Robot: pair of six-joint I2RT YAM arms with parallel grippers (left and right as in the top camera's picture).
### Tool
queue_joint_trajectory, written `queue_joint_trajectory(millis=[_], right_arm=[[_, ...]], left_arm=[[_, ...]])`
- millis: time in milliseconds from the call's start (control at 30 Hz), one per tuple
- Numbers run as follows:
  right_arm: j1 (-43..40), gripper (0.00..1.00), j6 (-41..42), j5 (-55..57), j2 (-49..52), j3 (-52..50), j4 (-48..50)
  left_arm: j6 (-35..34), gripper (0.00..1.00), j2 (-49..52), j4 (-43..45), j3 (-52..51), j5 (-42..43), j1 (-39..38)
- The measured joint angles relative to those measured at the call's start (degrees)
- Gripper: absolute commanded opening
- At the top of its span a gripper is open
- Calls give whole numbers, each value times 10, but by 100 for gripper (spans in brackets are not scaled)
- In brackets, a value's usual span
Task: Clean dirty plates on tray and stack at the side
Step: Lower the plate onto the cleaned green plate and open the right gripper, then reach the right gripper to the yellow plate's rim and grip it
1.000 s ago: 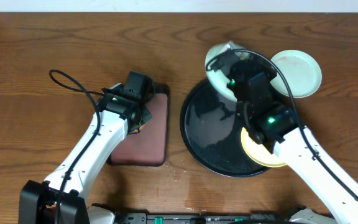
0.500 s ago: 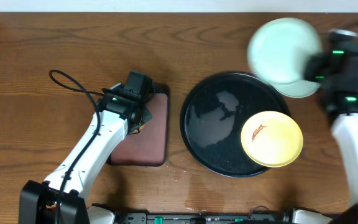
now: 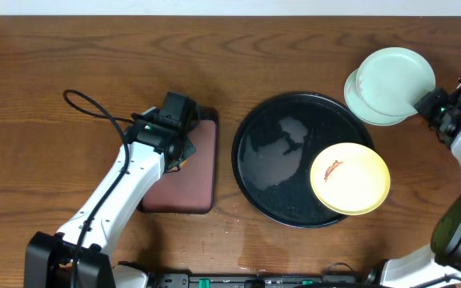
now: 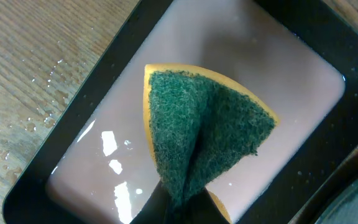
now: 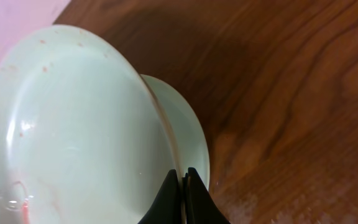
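My right gripper (image 3: pixel 432 102) is shut on the rim of a pale mint plate (image 3: pixel 396 80) and holds it tilted over a second mint plate (image 3: pixel 364 105) that lies on the bare wood at the far right. The wrist view shows the held plate (image 5: pixel 73 130) above the lower plate (image 5: pixel 188 134), jaws (image 5: pixel 183 186) pinching its rim. The yellow plate (image 3: pixel 350 178), with a reddish smear, lies on the round black tray (image 3: pixel 266 168). My left gripper (image 3: pixel 176 146) is shut on a green and yellow sponge (image 4: pixel 207 134) over the small maroon tray (image 4: pixel 272 68).
The small rectangular maroon tray (image 3: pixel 190 172) sits left of the round tray. Water drops lie on the wood beside it (image 4: pixel 39 118). A black cable (image 3: pixel 86 108) loops left of the left arm.
My right arm has swung from over the round tray to the far right, carrying the mint plate with it, and now holds it over the other mint plate. The left arm has not moved.
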Motion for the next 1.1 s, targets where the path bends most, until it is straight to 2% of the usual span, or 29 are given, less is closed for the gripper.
queue_joint_trajectory(millis=[100,167,267,300,333,367,600,667,700,767,900,1033,1100], right_arm=[[0,3,7,-2,17,0,16],[0,9,10,-4,25,0,29],[0,3,16,-7,28,0,39],[0,6,17,-8,28,0,42],[0,13,17,-8,28,0,42],[0,31,17,-8,28,0,42],[0,36,8,-35,28,0,45],[0,42,1,-66,27,0,37],[1,49,-1,-83,26,0,29],[2,54,-5,-121,13,0,-14],[3,56,-17,-145,-55,-2,-128],[3,63,-39,-122,-169,1,-285],[3,71,-43,-79,-214,3,-373]], left_arm=[[0,8,0,1,0,0,0],[0,8,0,3,0,0,0],[0,8,0,3,0,0,0],[0,8,0,3,0,0,0],[0,8,0,3,0,0,0],[0,8,0,3,0,0,0],[0,8,0,3,0,0,0],[0,8,0,3,0,0,0],[0,8,0,3,0,0,0],[0,8,0,-1,0,0,0],[0,8,0,-10,0,0,0],[0,8,0,-9,0,0,0],[0,8,0,-6,0,0,0]])
